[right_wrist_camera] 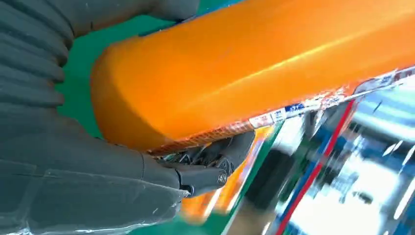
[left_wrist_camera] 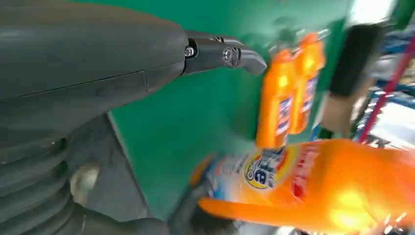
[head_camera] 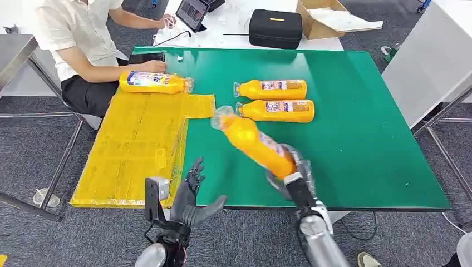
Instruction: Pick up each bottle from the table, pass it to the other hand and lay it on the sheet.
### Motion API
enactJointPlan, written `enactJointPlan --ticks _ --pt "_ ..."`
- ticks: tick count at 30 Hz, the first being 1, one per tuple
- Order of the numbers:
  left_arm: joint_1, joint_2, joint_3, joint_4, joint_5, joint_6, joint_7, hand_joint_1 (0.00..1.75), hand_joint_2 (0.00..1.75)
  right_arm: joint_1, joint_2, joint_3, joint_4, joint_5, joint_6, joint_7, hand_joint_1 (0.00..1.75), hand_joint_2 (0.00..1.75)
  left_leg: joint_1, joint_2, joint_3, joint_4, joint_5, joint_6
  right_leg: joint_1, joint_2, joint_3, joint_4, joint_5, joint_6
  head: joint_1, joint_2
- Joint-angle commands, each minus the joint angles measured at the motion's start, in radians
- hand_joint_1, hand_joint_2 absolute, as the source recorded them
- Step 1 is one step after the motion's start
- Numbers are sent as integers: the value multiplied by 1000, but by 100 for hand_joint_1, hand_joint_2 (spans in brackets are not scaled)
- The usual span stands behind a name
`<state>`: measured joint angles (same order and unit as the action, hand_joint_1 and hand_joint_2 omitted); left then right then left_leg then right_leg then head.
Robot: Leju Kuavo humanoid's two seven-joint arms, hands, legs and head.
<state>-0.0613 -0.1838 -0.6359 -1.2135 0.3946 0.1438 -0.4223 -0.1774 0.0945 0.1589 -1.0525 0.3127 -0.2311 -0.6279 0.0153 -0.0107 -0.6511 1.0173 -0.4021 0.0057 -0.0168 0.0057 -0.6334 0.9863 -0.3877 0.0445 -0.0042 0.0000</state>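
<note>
Head view: right hand [head_camera: 289,169] has its fingers clamped on a bottle [head_camera: 253,142] lifted above the surface [head_camera: 362,139], neck toward 10 o'clock; left hand [head_camera: 189,197], fingers apart, waits at 8 o'clock; handover looks next, then the sheet [head_camera: 133,150].

A lab or office test space: grey carpet [head_camera: 33,144], a green-topped table [head_camera: 356,139], a white desk [head_camera: 234,33] with a tablet [head_camera: 192,12], black case [head_camera: 275,28] and cardboard box [head_camera: 328,19].
</note>
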Motion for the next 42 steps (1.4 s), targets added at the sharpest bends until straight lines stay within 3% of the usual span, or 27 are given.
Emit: enactJointPlan --ticks 1,8,10,14,21,24,25,26,30,33,34,35,36,37,42 --pt "-115 -22 15 103 70 41 -18 0 175 -25 39 265 3 -28 11 -19 164 175 0 3 3 0 -1 0 1 2 2 0 -1 -2 0 0" --pt "-129 -19 3 81 121 28 -11 0 175 -54 46 338 89 -31 0 -39 173 175 0 3 8 0 -3 1 1 1 7 0 -2 -2 0 0" --pt "-140 -22 -2 88 125 40 -22 0 175 -60 48 367 99 -37 9 -51 173 175 0 1 3 0 -1 0 0 0 3 0 -1 -1 0 0" --pt "-149 -19 6 56 92 86 -85 0 175 -53 49 393 106 -57 30 -51 161 175 0 3 7 0 -3 0 1 1 7 0 -2 -3 0 0" --pt "-143 -15 -8 26 101 40 -82 0 175 -73 54 410 152 -76 49 -58 168 175 0 1 5 0 -2 0 1 0 5 -1 -2 -2 0 0" --pt "-148 -15 -13 34 106 20 -83 0 175 -81 56 413 153 -77 56 -56 162 175 0 1 7 0 -2 1 1 -1 6 -1 -2 -2 0 0" --pt "-150 -16 -13 36 103 18 -90 68 175 -82 55 415 153 -78 60 -56 169 175 0 1 5 0 -2 0 1 0 5 -1 -1 -2 0 0" --pt "-153 -17 -14 36 101 12 -97 175 175 -83 54 417 154 -78 64 -56 168 175 0 0 2 0 -1 0 0 0 2 0 -1 -1 0 0" --pt "-158 -20 -2 32 105 12 -105 175 175 -84 52 425 166 -77 76 -57 157 175 0 0 4 0 -1 0 1 -1 4 0 -1 -2 0 0" --pt "-154 -25 15 32 134 -6 -86 175 175 -84 52 428 175 -79 84 -57 133 175 0 0 5 0 -2 0 1 -1 5 0 -2 -2 0 0" --pt "-149 -26 32 32 202 -51 -36 175 175 -85 54 428 177 -81 91 -57 112 175 0 0 7 0 -2 0 1 -1 7 0 -2 -3 0 0" --pt "-148 -23 31 30 201 -52 -36 175 175 -86 54 429 178 -81 93 -57 68 175 0 1 6 0 -2 0 1 -1 6 0 -2 -2 0 0" --pt "-148 -20 32 30 201 -53 -37 175 175 -86 55 429 178 -81 94 -57 42 175 0 1 4 0 -1 0 1 -1 3 -1 -1 -2 0 0" --pt "-149 -14 25 26 184 -50 -42 175 175 -85 58 420 181 -94 103 -48 0 175 0 1 5 0 -2 0 1 -1 5 0 -2 -2 0 0" --pt "-147 -8 27 17 170 -49 -43 175 175 -71 64 424 194 -107 127 -34 0 175 0 1 7 -1 -3 1 1 -1 7 -1 -2 -2 0 0"
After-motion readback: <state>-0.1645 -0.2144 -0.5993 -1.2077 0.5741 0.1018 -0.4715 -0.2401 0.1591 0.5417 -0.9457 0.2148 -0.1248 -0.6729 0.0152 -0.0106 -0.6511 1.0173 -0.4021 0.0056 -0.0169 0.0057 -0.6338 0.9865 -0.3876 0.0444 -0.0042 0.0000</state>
